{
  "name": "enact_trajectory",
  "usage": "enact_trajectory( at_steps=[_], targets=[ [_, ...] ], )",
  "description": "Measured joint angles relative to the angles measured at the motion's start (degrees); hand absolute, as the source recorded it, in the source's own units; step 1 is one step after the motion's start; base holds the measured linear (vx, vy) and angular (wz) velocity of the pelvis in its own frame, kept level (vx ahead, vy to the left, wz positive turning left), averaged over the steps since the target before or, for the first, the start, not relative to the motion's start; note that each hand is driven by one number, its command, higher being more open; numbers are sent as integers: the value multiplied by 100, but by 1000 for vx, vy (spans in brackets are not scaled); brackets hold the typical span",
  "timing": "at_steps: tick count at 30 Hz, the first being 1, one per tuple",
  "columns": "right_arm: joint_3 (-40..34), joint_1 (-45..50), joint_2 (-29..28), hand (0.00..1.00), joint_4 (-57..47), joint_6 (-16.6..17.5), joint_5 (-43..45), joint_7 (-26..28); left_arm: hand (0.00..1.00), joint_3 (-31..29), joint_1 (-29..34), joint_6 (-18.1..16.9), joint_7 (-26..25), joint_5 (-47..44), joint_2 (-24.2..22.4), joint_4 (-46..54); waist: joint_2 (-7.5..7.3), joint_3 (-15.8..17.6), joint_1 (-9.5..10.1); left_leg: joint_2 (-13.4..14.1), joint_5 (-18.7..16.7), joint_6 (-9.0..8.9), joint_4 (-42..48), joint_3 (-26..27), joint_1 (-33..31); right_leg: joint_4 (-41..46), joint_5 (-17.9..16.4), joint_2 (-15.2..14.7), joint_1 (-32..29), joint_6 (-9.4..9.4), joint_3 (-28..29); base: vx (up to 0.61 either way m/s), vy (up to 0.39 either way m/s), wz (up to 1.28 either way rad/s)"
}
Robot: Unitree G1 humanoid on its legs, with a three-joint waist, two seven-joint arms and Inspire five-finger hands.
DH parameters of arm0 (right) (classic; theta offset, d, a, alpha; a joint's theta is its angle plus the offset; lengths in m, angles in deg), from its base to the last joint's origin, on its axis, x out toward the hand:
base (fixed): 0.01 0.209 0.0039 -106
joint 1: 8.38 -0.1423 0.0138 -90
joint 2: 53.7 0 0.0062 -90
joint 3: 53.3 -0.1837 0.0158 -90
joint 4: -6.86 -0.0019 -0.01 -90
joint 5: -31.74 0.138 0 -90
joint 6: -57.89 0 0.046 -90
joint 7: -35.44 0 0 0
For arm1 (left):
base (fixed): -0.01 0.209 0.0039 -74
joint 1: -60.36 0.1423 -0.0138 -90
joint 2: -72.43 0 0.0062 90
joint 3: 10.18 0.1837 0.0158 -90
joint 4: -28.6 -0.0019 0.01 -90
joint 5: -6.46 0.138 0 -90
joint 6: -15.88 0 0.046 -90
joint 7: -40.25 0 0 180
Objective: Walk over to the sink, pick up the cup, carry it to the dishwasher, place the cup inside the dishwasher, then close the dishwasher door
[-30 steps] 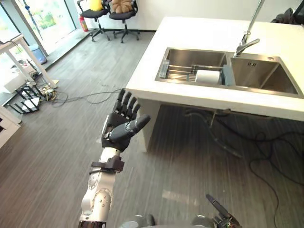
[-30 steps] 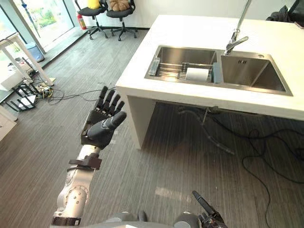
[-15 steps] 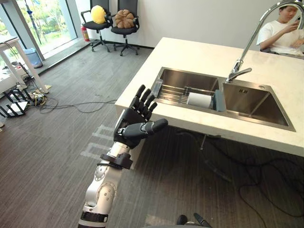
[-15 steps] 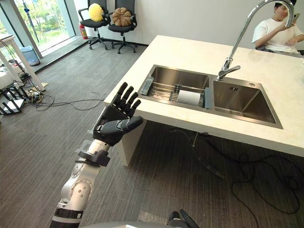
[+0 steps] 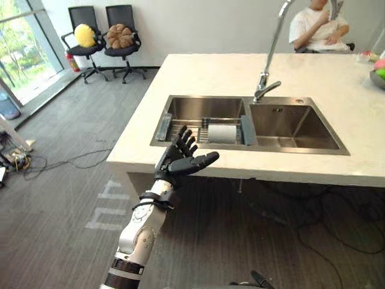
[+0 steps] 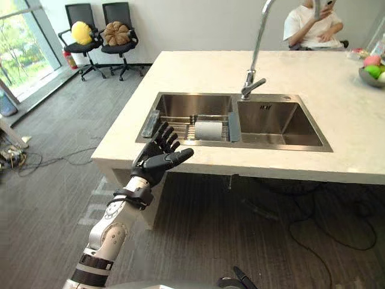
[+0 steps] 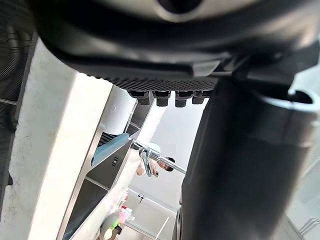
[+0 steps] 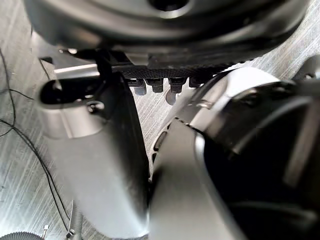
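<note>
The left robot hand [image 5: 178,161] hovers empty, fingers spread, just before the sink [image 5: 289,120], likely readying a reach for the cup [image 5: 222,133] lying sideways in the sink's rack [image 5: 186,129]. The right robot hand [image 8: 200,45] hangs relaxed and empty.

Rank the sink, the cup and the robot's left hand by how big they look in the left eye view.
Largest to smallest:
1. sink, spanning both basins
2. left hand
3. cup, lying on the rack in the sink
The hand is nearer the camera, so its lead over the cup may be only apparent.
</note>
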Motion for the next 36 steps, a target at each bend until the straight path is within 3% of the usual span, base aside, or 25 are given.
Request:
enact_trajectory(
  at_steps=[2,6,7,8,10,11,14,16,18,19,20,22,23,25,27,28,29,30,31,34,36],
  targets=[
    [-47,-31,53,100,4,-1,-48,9,100,1,109,-1,99,0,-11,1,-36,23,62,-298,-506,45,-409,-38,-165,-185,0,-85,209,-1,219,215,-79,-66],
    [32,-159,80,100,-19,2,-276,-2,100,5,413,2,153,9,-21,222,-43,33,140,-723,-614,177,-1904,-23,-368,-423,-14,-155,436,24,608,212,52,-56],
    [69,-143,110,100,-18,-3,-275,-1,100,5,477,13,153,51,-25,354,-31,42,199,-788,-331,375,-2484,-16,-353,-422,-62,-158,438,113,664,159,135,-31],
    [61,-115,134,100,-19,-23,-274,1,100,5,499,19,154,98,-50,452,34,35,209,-763,421,447,-2920,0,-326,-404,-139,-109,457,226,650,190,185,-14],
    [-59,-85,85,100,-18,-61,-274,-22,100,-15,543,42,169,98,-106,583,31,30,237,-877,289,456,-3547,-1,33,-282,-403,-181,461,365,584,148,160,13],
    [-60,-62,32,100,-55,-33,-274,-75,100,-47,548,43,197,98,-89,618,-51,63,248,-1049,311,610,-3956,14,221,-186,-473,-357,460,451,381,130,153,16],
    [-85,28,-49,100,-47,-17,-269,-85,100,-116,618,59,316,103,78,629,-327,8,332,-1374,377,678,-4519,1,484,64,-546,-762,454,608,-189,142,105,15],
    [-170,73,-50,100,-54,0,-265,-86,100,-225,663,74,374,109,92,631,-371,-19,338,-1456,363,700,-4743,-10,658,746,-732,-950,273,642,-600,155,42,8],
    [-167,69,-10,100,-88,2,-224,-85,100,-255,653,157,473,196,112,772,-360,-19,240,-1485,358,705,-4854,-138,854,2596,-775,-1343,-414,637,-871,150,58,26],
    [-169,71,-22,100,-101,4,-198,-83,100,-256,653,157,526,222,139,852,-449,28,216,-1535,325,717,-4840,-172,922,3092,-735,-1500,-571,578,-864,183,19,38],
    [-183,98,-116,100,-131,36,16,-83,100,-246,654,156,608,249,188,960,-545,86,168,-1610,257,800,-4773,-299,1076,3848,-550,-1737,-777,395,-760,229,-38,47],
    [-283,74,-210,100,-138,68,232,-88,100,-243,652,124,638,386,205,974,-494,120,47,-1502,113,799,-4591,-492,1164,4258,-877,-1731,-991,372,-498,226,-70,56],
    [-291,46,-236,100,-138,65,287,-84,100,-264,631,50,612,389,247,968,-472,108,32,-1411,50,744,-4530,-599,1145,3924,-1159,-1634,-1109,373,-439,179,-108,53],
    [-345,3,-259,100,-121,64,338,-85,100,-331,592,-73,589,388,308,955,-443,118,54,-1244,-11,623,-4496,-731,1127,2831,-1180,-1473,-1181,369,-270,175,-163,40],
    [-498,-29,-315,100,-103,22,397,-95,100,-451,508,-189,538,472,488,872,-480,110,76,-1122,-134,428,-4364,-810,1075,1556,-757,-1300,-1137,382,160,175,-313,23],
    [-567,-25,-394,100,-69,7,384,-92,100,-574,424,-282,511,562,694,820,-680,129,77,-1151,-253,258,-4296,-872,1104,982,133,-1320,-1053,369,390,169,-443,23],
    [-655,-35,-372,100,-16,-22,252,-93,100,-670,411,-336,479,655,686,694,-527,184,66,-956,-359,105,-4244,-940,1183,914,55,-1172,-867,897,323,134,-391,21],
    [-740,-19,-347,100,-20,-53,210,-87,100,-672,424,-337,460,687,627,682,-430,171,72,-805,-384,60,-4240,-930,1173,806,37,-1032,-811,843,248,143,-356,7],
    [-777,-8,-258,100,-20,-107,62,-87,100,-654,426,-364,501,765,457,716,-186,66,137,-495,-376,-36,-4360,-914,1202,624,36,-711,-771,730,146,132,-236,-1],
    [-758,-81,-227,100,-41,-166,-293,-71,100,-593,344,-574,642,1067,371,741,-160,45,144,-250,-204,-71,-4650,-905,1356,498,40,-444,-646,616,31,151,-221,2],
    [-703,-142,-180,100,-76,-165,-388,-61,100,-500,269,-713,666,1470,362,773,-185,54,141,-232,-137,-92,-4673,-892,1359,437,39,-397,-599,598,-12,77,-115,7]
  ],
)
